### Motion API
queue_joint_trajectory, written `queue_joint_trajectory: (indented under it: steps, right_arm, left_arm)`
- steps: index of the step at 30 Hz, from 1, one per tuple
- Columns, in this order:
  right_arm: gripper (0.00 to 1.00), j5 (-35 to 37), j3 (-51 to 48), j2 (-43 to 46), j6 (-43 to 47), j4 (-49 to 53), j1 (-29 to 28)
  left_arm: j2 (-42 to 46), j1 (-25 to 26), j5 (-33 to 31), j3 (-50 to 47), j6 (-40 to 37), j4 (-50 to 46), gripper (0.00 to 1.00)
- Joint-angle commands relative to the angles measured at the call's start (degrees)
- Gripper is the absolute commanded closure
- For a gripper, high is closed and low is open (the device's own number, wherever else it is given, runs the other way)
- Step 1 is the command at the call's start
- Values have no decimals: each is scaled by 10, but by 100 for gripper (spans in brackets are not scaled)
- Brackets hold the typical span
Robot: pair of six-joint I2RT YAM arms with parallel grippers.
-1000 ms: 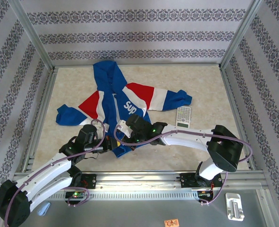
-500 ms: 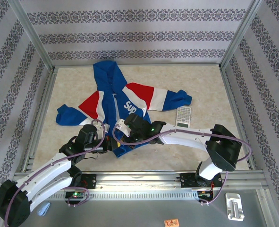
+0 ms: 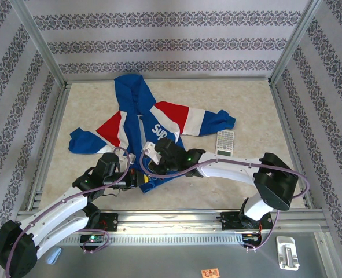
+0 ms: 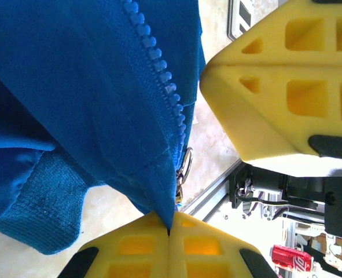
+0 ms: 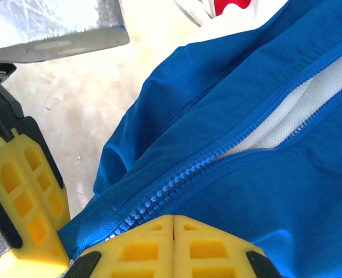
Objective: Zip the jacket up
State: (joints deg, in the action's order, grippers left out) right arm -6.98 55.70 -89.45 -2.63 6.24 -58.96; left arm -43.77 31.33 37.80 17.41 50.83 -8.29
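Observation:
The blue jacket [image 3: 137, 111] lies flat on the table with its hood at the far side and its hem toward me. My left gripper [image 3: 137, 178] is shut on the bottom corner of the hem [image 4: 159, 197], beside the zipper teeth [image 4: 159, 63]. A metal pull ring [image 4: 186, 162] hangs free just above the left gripper [image 4: 169, 230]. My right gripper [image 3: 151, 155] is shut on the zipper edge a little higher up the front. In its wrist view the right gripper [image 5: 173, 219] meets the blue teeth [image 5: 176, 185], and white lining [image 5: 286, 110] shows where the front gapes.
A white calculator [image 3: 225, 142] lies right of the jacket, under its right sleeve. Aluminium rails [image 3: 176, 215] frame the table, and patterned walls close in three sides. The two grippers sit very close together; a left finger [image 5: 26, 197] shows in the right wrist view.
The right arm has wobbled very slightly at the jacket front. Both grippers stay shut in nearly the same place.

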Motion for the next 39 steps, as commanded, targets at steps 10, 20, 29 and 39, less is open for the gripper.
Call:
queue_joint_trajectory:
  steps: [10, 20, 29, 39]
  right_arm:
    - [64, -85, -112, 88, -2, -80, 8]
    - [57, -192, -174, 87, -157, -182, 65]
    - [54, -272, -229, 18, -319, -387, 84]
    - [54, -295, -217, -5, -327, -381, 83]
  left_arm:
    - [-5, -1, 32, -2, -18, 23, 100]
    - [-7, -2, 31, 3, -25, 22, 100]
    - [-15, -2, 29, 7, -28, 23, 100]
    - [-17, -3, 24, 11, -30, 19, 100]
